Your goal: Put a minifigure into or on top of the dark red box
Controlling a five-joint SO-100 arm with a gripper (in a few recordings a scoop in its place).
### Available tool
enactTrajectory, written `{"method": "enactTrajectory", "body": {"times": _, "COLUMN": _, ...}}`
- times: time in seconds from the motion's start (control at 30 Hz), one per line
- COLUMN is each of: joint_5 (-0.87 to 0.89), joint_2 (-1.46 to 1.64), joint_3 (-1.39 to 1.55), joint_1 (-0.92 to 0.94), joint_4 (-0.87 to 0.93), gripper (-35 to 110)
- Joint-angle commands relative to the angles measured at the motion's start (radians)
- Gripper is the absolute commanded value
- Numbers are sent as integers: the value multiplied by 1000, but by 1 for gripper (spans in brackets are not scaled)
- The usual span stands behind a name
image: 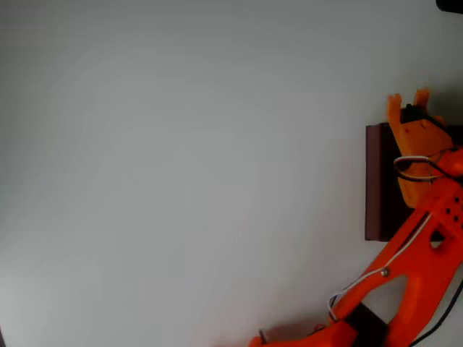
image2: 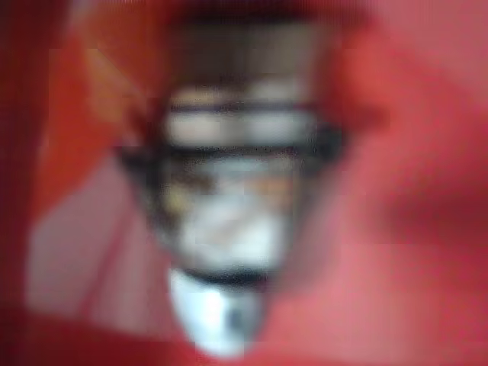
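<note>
Blurred minifigure (image2: 221, 198) between red surfaces

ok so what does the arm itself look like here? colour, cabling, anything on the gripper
In the overhead view the arm is bright orange plastic with a few small holes in its upper link. A thin white cable runs along it, looping near the wrist; a black cable trails off at the lower right. The gripper has two orange, pointed fingers with a small dark part between them. The wrist view is too blurred to add detail.

**Mostly bare tabletop, one dark corner**

Below me spreads a plain, smooth pale grey-white table surface (image: 181, 173), evenly lit, taking up nearly all of the overhead view. Up in the top right corner sits a small black object (image: 450, 4), cut off by the frame edge; I cannot tell what it is.
</note>
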Motion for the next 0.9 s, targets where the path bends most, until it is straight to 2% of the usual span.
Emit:
{"method": "enactTrajectory", "body": {"times": 0.0, "joint_5": -104, "joint_2": 25, "joint_3": -192, "joint_1": 11, "joint_4": 124, "gripper": 19}}
{"method": "enactTrajectory", "body": {"times": 0.1, "joint_5": -204, "joint_2": 64, "joint_3": -348, "joint_1": -23, "joint_4": 272, "gripper": 14}}
{"method": "enactTrajectory", "body": {"times": 0.23, "joint_5": -305, "joint_2": 471, "joint_3": -18, "joint_1": -158, "joint_4": 270, "gripper": 11}}
{"method": "enactTrajectory", "body": {"times": 0.33, "joint_5": -357, "joint_2": 781, "joint_3": 218, "joint_1": -325, "joint_4": 265, "gripper": 10}}
{"method": "enactTrajectory", "body": {"times": 0.5, "joint_5": -356, "joint_2": 1184, "joint_3": 483, "joint_1": -755, "joint_4": 222, "gripper": 4}}
{"method": "enactTrajectory", "body": {"times": 0.63, "joint_5": -356, "joint_2": 1614, "joint_3": 927, "joint_1": -1195, "joint_4": 2, "gripper": 0}}
{"method": "enactTrajectory", "body": {"times": 0.7, "joint_5": -318, "joint_2": 1772, "joint_3": 1131, "joint_1": -1351, "joint_4": -38, "gripper": 0}}
{"method": "enactTrajectory", "body": {"times": 0.87, "joint_5": -301, "joint_2": 1790, "joint_3": 1422, "joint_1": -1608, "joint_4": -104, "gripper": 0}}
